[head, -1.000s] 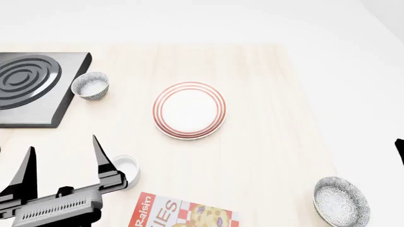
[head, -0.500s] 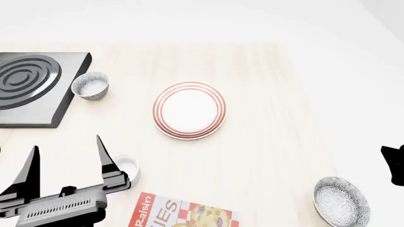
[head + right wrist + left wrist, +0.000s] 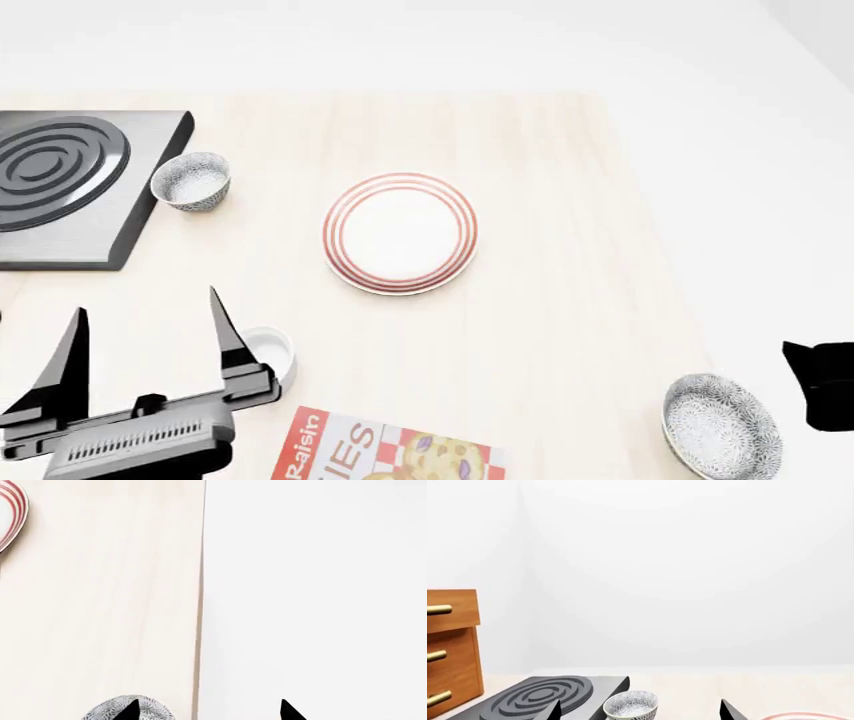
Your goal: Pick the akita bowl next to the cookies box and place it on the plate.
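Note:
The akita bowl (image 3: 721,426) nearest the cookies box (image 3: 387,456) sits at the table's near right corner; the box lies at the near edge, partly cut off. The ringed plate (image 3: 400,233) lies mid-table. In the right wrist view my right gripper (image 3: 208,711) is open and empty, one fingertip (image 3: 130,711) over this bowl (image 3: 157,711), the other beyond the table edge. Only a black part of the right arm (image 3: 823,386) shows in the head view, right of the bowl. My left gripper (image 3: 144,345) hangs open and empty at the near left.
A second speckled bowl (image 3: 191,181) stands beside the black stove (image 3: 80,185) at the far left. A small white cup (image 3: 267,350) sits just right of the left gripper's finger. A wooden drawer unit (image 3: 450,645) stands beyond the stove. The table's right edge (image 3: 200,605) runs close to the target bowl.
The right arm's black part has come further into the head view from the right edge, toward the near right bowl. The left gripper has drifted slightly down and right.

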Available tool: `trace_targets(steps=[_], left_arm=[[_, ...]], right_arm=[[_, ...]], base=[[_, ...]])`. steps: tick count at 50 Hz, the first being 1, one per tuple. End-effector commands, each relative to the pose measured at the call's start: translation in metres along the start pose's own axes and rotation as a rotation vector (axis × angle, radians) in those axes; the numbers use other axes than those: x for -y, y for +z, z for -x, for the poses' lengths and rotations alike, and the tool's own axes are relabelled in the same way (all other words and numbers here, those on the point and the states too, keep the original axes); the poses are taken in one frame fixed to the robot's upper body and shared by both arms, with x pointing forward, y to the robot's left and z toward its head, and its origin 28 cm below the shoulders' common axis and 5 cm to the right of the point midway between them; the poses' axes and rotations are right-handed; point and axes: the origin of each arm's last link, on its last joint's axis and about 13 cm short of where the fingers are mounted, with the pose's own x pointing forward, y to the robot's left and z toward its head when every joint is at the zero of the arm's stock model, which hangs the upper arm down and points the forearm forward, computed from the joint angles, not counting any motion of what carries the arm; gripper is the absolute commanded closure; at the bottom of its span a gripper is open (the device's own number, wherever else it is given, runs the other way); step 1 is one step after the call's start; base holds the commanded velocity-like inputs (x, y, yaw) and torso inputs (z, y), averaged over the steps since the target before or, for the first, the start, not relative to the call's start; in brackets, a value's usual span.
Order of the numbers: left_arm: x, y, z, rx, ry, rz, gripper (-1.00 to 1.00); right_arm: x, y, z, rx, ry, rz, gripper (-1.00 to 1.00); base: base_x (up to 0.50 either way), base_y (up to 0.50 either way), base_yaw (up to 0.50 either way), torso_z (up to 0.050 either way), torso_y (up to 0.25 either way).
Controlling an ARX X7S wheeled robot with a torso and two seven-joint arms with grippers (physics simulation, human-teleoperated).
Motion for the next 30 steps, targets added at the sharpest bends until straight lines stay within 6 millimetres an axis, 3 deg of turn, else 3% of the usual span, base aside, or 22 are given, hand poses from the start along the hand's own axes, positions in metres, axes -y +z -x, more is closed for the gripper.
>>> trace_targets(steps=[1,13,30], left_arm=[[-0.001,-0.001,0.000,0.015,0.001,-0.005,-1.00],[-0.001,-0.004,0.000,0.011,0.002,-0.008,-1.00],[0.000,-0.002,0.001,0.016,0.001,-0.010,-1.00]], right_arm=[[-0.004,-0.005,-0.001,-0.003,0.029,0.023,-1.00],[-0.006,-0.002,-0.002,-0.004,0.035,0.024,-1.00],[-0.005,-0.017,-0.006,-0.081,0.063,0.036,-1.00]], base=[[0.00,0.00,0.00,0.000,0.000],[0.00,0.00,0.00,0.000,0.000],[0.00,0.00,0.00,0.000,0.000]])
